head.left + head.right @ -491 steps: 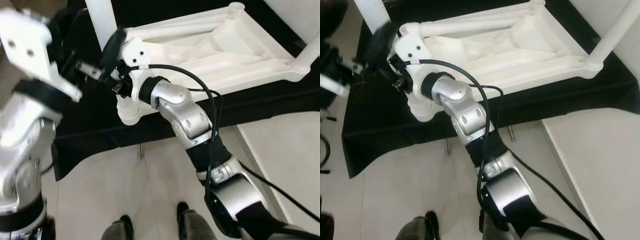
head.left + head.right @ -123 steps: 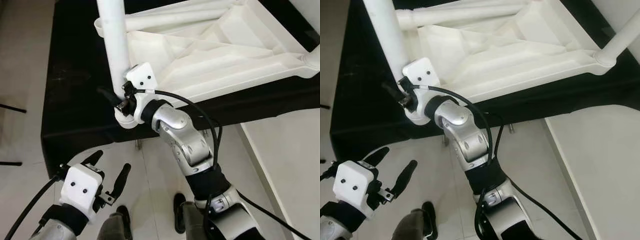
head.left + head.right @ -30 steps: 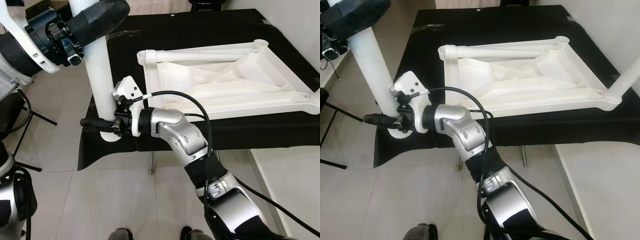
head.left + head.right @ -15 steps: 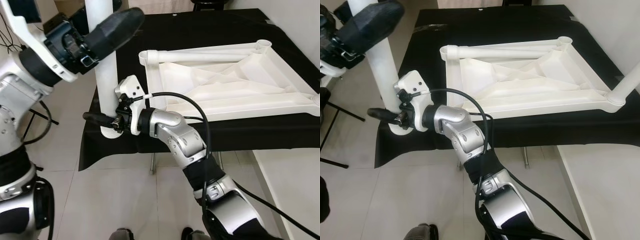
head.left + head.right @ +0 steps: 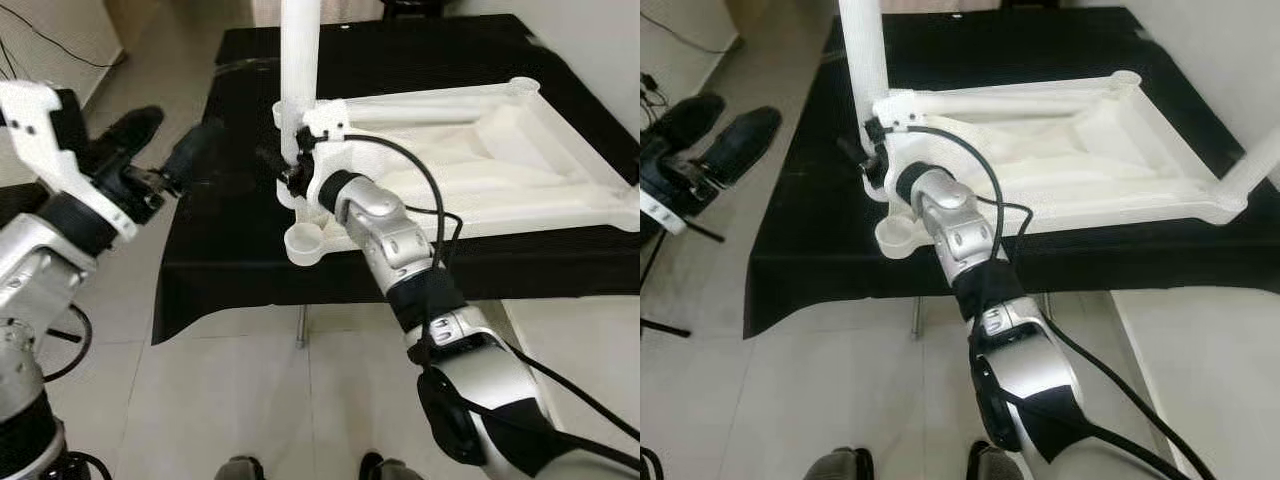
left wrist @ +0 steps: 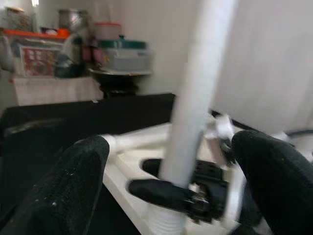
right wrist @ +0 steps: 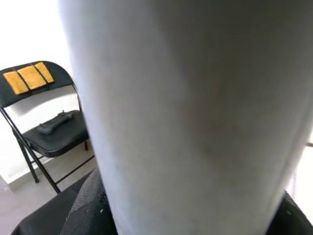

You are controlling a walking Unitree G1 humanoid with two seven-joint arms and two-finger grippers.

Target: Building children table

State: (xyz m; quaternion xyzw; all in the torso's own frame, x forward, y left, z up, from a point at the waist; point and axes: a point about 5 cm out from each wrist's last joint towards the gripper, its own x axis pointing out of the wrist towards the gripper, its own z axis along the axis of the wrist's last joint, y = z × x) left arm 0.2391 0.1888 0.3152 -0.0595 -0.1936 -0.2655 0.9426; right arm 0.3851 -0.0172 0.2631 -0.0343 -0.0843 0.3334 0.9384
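One leg (image 5: 299, 60) gripped low by our R gripper (image 5: 287, 170) at tabletop (image 5: 500, 150) corner socket, L gripper (image 5: 165, 160) open & clear; next we seat it w/ downward push.

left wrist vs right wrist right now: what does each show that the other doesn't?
Left wrist alone: the left gripper, open and holding nothing, with the right gripper clamped on the leg ahead; the upturned white tabletop on its black cloth; and shelves with pots and boxes behind.

Right wrist alone: a black folding chair with yellow patches on its backrest and a dark object on the seat.

Both: the white table leg, very close and blurred in the right wrist view.
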